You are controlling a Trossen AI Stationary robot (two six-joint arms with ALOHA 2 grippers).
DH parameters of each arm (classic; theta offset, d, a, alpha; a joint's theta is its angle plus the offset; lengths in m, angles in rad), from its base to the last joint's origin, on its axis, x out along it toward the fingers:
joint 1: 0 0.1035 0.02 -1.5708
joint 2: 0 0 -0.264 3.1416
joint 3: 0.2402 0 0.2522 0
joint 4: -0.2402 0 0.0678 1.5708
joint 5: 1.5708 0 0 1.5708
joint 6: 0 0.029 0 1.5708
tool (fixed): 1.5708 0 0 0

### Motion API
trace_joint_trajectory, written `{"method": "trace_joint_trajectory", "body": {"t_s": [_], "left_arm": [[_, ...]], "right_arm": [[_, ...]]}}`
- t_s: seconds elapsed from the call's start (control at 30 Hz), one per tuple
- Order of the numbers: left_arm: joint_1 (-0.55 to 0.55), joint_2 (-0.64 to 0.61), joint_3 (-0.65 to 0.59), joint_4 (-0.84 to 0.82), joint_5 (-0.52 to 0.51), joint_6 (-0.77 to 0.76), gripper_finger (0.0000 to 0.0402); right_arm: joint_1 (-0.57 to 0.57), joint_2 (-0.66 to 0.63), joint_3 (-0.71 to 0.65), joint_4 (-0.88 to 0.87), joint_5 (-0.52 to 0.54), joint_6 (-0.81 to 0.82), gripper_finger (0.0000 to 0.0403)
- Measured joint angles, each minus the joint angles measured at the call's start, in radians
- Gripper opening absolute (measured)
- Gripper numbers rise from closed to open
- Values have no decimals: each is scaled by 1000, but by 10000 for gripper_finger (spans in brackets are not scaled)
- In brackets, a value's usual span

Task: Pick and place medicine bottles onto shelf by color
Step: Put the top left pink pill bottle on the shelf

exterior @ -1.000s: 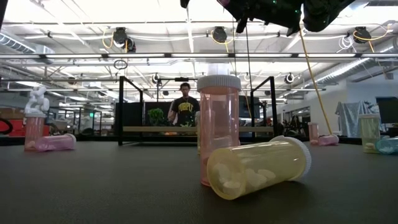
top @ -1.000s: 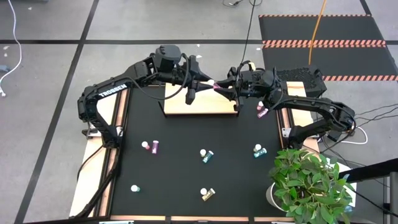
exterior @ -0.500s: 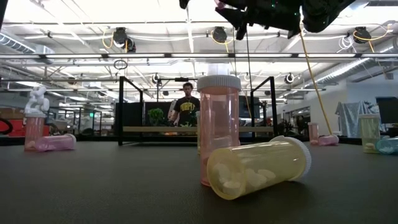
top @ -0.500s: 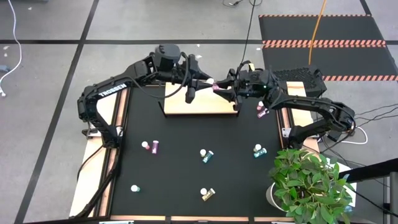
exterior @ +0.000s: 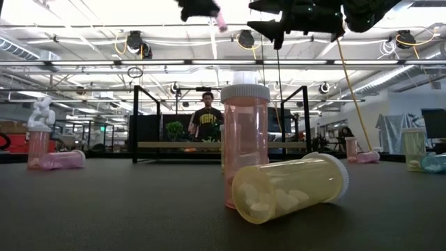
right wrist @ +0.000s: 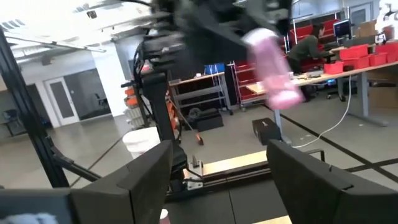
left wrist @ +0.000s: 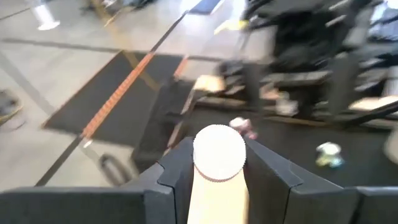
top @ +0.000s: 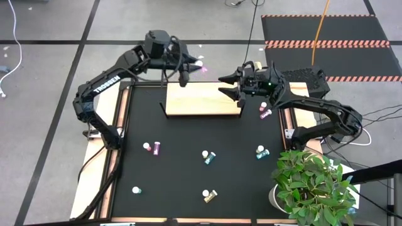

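While the left arm reaches across the upper left of the high view, its left gripper (top: 188,68) is clamped on a pink bottle (top: 200,66), held in the air just above the far edge of the shelf (top: 201,100); the left wrist view shows the white cap (left wrist: 219,153) pinched between the two dark fingers (left wrist: 180,171). In the low view the same bottle (exterior: 221,21) hangs tilted near the top edge, high over the bench.

Shelf sits at upper centre of the black bench (top: 188,169), light wood top bare, black bracket at each end.

On the bench, left to right in the high view: a teal bottle (top: 135,189) at lower left, a pair of pink bottles (top: 151,148) left of centre, a teal bottle (top: 208,157) mid-frame, a yellow bottle (top: 210,196) lying at lower centre, a teal bottle (top: 260,151) to the right, and two pink bottles (top: 264,110) just off the shelf's right end. None of them lies between the grippers and the shelf top.

Right gripper (top: 230,85) hovers over the shelf's right end, jaws spread wide, nothing in them; it is near the held bottle but apart from it. Right wrist view looks past its open fingers (right wrist: 146,168) at that pink bottle (right wrist: 273,68).

A potted plant (top: 312,185) fills the lower right corner, overlapping the bench edge. In the low view a person (exterior: 208,118) stands in the room behind the shelf.
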Motion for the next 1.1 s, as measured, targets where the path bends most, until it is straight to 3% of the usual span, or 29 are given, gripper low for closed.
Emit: {"method": "trace_joint_trajectory", "body": {"t_s": [0.23,0.6,0.8,1.1], "left_arm": [[109,8,-129,-34,5,85,126],[203,10,-487,253,8,113,126],[244,10,-624,359,0,67,126],[244,7,-769,501,-36,132,127]], "right_arm": [[-2,-66,0,-121,10,-67,258],[-3,-143,-1,-233,60,-112,252],[-11,-151,-1,-246,86,-122,252],[-38,-151,-1,-248,86,-102,251]]}}
